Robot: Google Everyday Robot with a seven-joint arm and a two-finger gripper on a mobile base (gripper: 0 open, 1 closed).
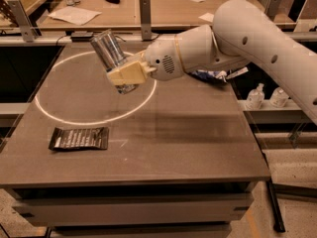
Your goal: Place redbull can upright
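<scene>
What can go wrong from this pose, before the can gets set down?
1. The slim silver metal redbull can is tilted, top leaning left, clamped in the beige two-finger gripper above the brown table. Released like this, it would likely topple and roll.
2. The gripper clamps the lower half, so the base may land edge-first and slip in the grip.
3. The blue-white snack bag lies partly hidden behind the arm; a swing right could brush it.
</scene>
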